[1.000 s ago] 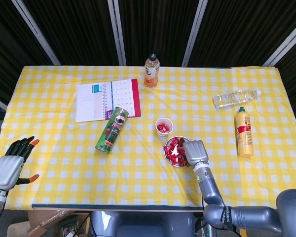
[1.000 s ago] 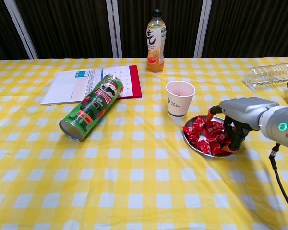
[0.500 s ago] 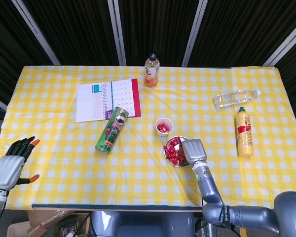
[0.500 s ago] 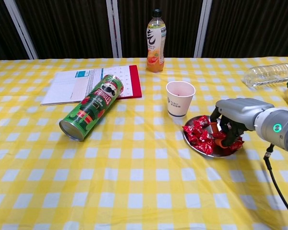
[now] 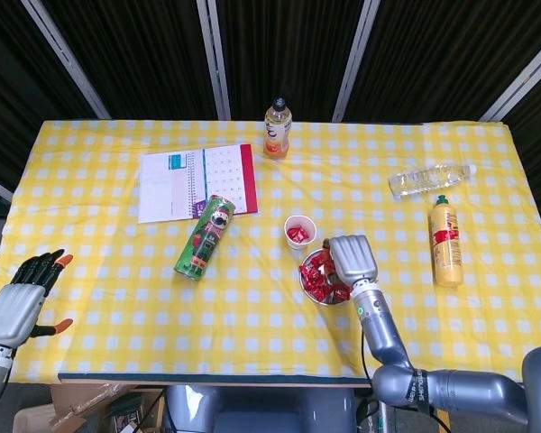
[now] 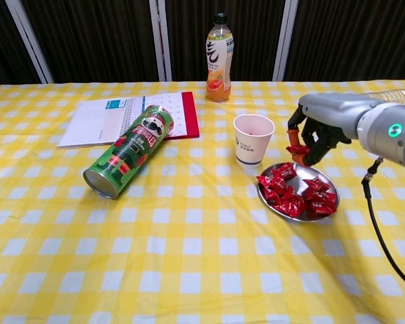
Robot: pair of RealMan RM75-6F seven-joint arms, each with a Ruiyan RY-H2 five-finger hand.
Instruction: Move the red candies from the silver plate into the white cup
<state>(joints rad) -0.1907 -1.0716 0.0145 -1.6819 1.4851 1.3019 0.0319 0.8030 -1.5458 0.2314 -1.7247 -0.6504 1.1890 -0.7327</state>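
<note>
The silver plate holds several red candies right of the table's middle. Just behind it stands the white cup, with red candy showing inside in the head view. My right hand hangs above the plate's far edge, right of the cup, pinching one red candy in its fingertips. My left hand hangs off the table's left front corner, fingers apart, holding nothing; the chest view does not show it.
A green Pringles can lies on its side left of the cup. An open notebook and an orange drink bottle stand at the back. A clear water bottle and a yellow bottle lie at the right.
My right hand has risen from the plate with one candy pinched in its fingers and moved back toward the cup. The left hand has not moved.
</note>
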